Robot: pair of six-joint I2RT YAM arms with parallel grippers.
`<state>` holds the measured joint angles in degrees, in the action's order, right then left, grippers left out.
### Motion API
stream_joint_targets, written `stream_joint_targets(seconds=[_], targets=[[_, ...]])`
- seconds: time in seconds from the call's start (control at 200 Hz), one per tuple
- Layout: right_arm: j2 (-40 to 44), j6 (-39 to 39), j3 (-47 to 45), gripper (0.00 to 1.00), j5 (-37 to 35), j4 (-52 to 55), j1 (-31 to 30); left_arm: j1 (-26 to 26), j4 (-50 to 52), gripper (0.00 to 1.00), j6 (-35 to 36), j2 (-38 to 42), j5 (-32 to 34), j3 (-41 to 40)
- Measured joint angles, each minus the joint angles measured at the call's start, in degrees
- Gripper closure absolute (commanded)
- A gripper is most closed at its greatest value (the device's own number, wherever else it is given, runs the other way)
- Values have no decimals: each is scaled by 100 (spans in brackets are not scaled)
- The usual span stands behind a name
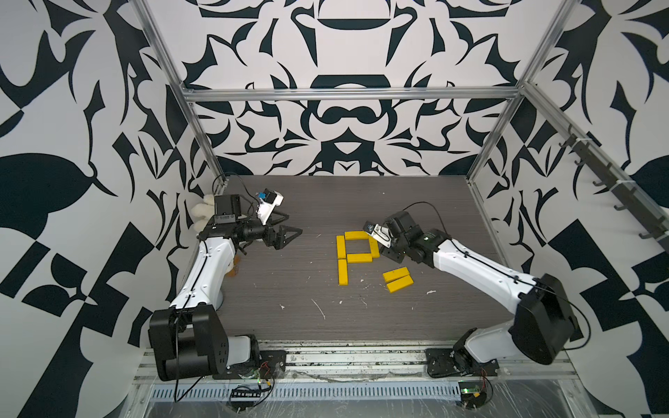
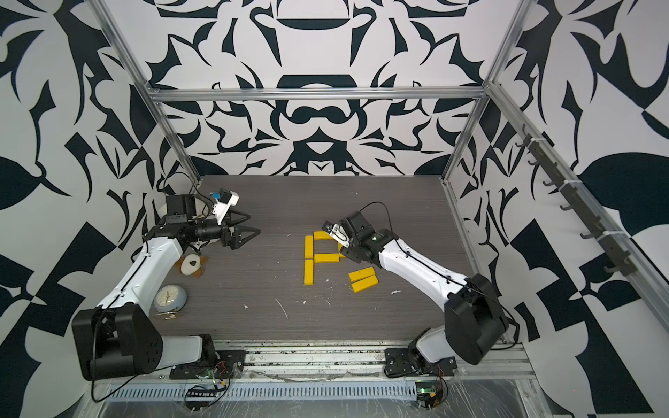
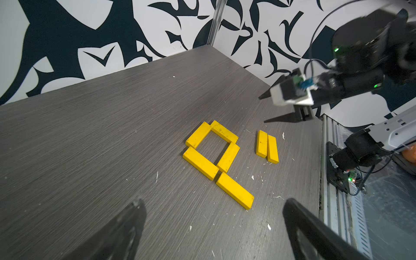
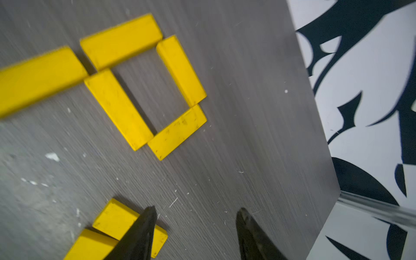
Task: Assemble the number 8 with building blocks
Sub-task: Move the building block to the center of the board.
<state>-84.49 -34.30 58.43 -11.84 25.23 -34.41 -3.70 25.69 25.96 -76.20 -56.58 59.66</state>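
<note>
Five yellow building blocks lie flat on the table as a closed square loop [image 1: 359, 258] with one bar [image 1: 343, 273] running down from its left side, a P shape. Two loose blocks [image 1: 398, 278] [image 2: 363, 278] lie side by side to the right of it. My right gripper [image 4: 197, 210] hovers open and empty above the table between the loop [image 4: 144, 90] and the loose pair [image 4: 117, 220]. In the left wrist view the right gripper [image 3: 264, 109] is raised above the loose pair [image 3: 267, 146]. My left gripper [image 1: 294, 224] [image 3: 213, 202] stands open and empty, well left of the blocks.
A white plush toy [image 1: 202, 213] sits behind the left arm at the back left corner. A small round clock [image 2: 170, 297] and a small toy [image 2: 190, 266] lie by the left arm. Aluminium posts [image 1: 485, 144] and patterned walls bound the table. White flecks dot the surface.
</note>
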Motion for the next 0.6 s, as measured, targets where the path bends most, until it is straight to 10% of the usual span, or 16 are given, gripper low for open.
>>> stream_joint_targets(seconds=[0.21,0.26,0.6], targets=[[-258,-863,-577,41,243,76,330,-2,35,1,26,-4,26,7],[-278,-938,-638,1,308,101,332,-2,35,1,42,-4,26,7],[-562,-903,-463,1,859,824,179,-4,83,1,66,-4,179,7]])
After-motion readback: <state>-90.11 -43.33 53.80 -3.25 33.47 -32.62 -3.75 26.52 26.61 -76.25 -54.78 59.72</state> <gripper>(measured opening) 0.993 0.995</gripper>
